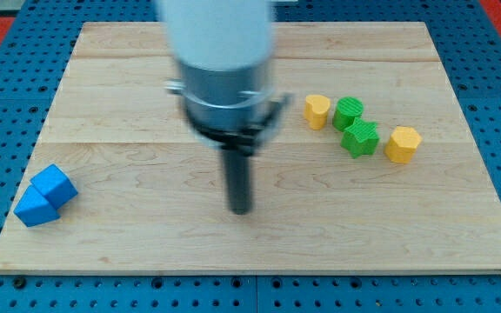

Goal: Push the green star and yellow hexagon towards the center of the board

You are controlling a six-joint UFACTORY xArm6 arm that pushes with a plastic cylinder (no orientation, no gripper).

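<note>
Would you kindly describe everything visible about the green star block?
The green star is a small, matte, plastic-looking block with a ridged, pointed outline, lying flat on the wooden board at the view's right. Another green block appears to touch it above, and the yellow hexagon sits close on its right. My tip is well to its left.

Hanging down from the view's top, blurred: pale cylindrical arm body (218,43), then a grey collar ringed by a dark clamp (230,117). Below that, a straight dark rod (238,174), upright, narrowing from the collar. My tip (241,211) at its lower end, near the middle of the view, slightly left of centre.
</note>
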